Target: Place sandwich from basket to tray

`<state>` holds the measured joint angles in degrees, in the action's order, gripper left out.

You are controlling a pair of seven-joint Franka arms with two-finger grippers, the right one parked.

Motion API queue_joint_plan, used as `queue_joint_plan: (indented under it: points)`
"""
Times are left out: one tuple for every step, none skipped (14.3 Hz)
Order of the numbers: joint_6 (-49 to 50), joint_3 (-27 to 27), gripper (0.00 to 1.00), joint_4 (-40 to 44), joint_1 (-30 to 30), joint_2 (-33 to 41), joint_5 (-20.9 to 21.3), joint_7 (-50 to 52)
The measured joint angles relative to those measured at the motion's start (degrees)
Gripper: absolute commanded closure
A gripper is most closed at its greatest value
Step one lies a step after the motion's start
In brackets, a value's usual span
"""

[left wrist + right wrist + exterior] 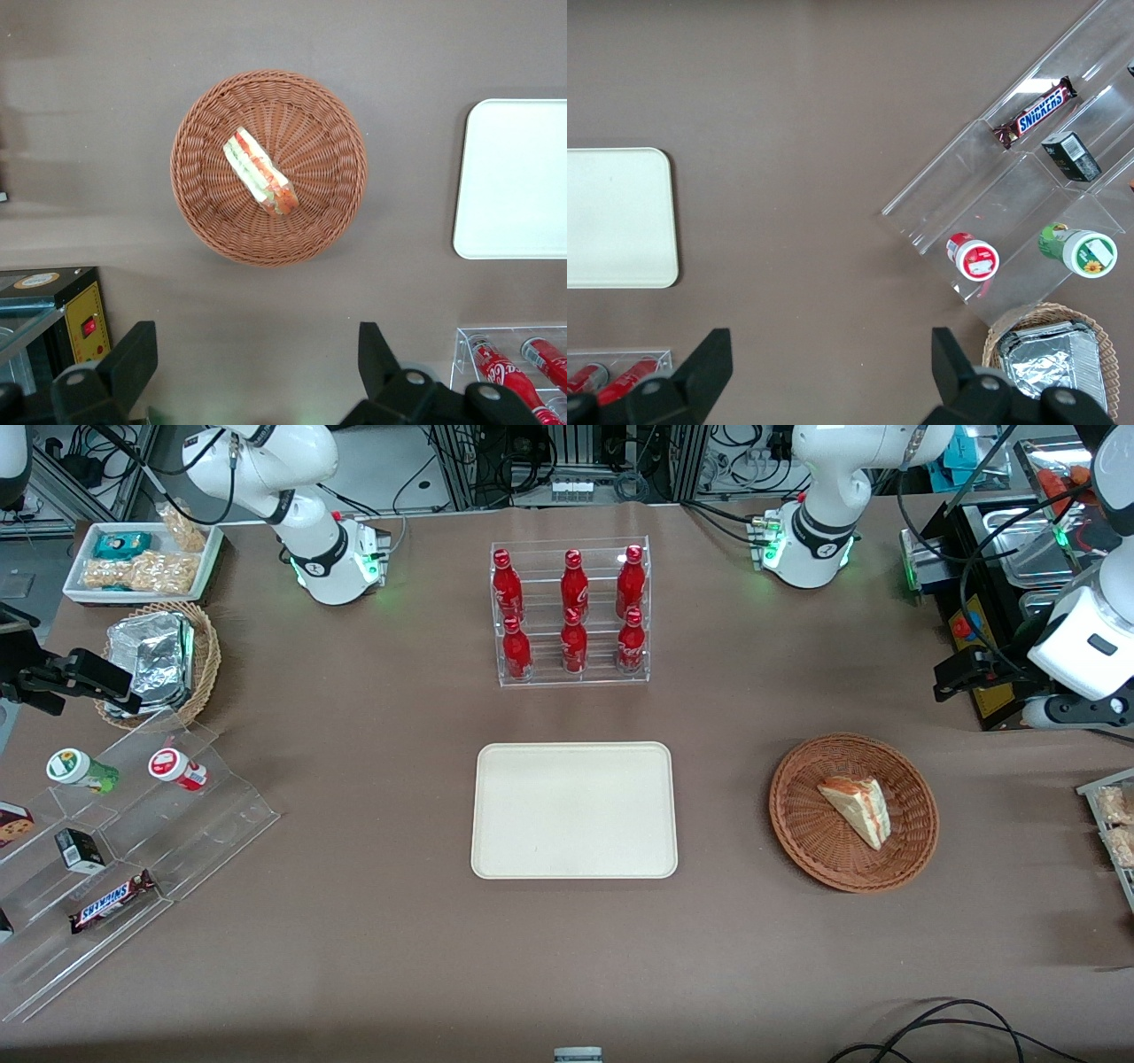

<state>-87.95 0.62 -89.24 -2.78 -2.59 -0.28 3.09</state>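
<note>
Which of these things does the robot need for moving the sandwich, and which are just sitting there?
Needed:
sandwich, lying in the basket
tray, nothing on it
gripper, open, above the table near the basket

Just sitting there:
red bottles in a clear rack
Snickers bar
foil packs

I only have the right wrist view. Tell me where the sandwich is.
Observer: The sandwich lies in the basket, toward the working arm's end of the table, beside the tray.
Operator: Report the claw.
Observer: The claw hangs open above the table, farther from the front camera than the basket, holding nothing.
Operator: Say what else is in the basket.
Observer: Only the sandwich.
</note>
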Motion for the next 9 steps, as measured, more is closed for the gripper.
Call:
queue_joint_plan:
  points:
    - [0.0, 0.0, 0.00, 0.3, -0.1, -0.3, 0.0, 0.0]
    - [0.1, 0.0, 0.00, 0.3, -0.2, -0.4, 0.0, -0.1]
    - [0.2, 0.0, 0.00, 0.3, -0.2, -0.5, 0.0, -0.1]
    - [0.2, 0.0, 0.00, 0.3, -0.2, -0.6, 0.0, -0.1]
    - [0.3, 0.0, 0.00, 0.3, -0.2, -0.6, 0.0, -0.1]
    - [0.4, 0.0, 0.00, 0.3, -0.2, -0.7, 0.0, -0.1]
    - [0.5, 0.0, 0.00, 0.3, -0.2, -0.7, 0.0, -0.1]
    - [0.7, 0.0, 0.00, 0.3, -0.2, -0.8, 0.0, -0.1]
    - [1.3, 0.0, 0.00, 0.3, -0.2, -0.9, 0.0, -0.1]
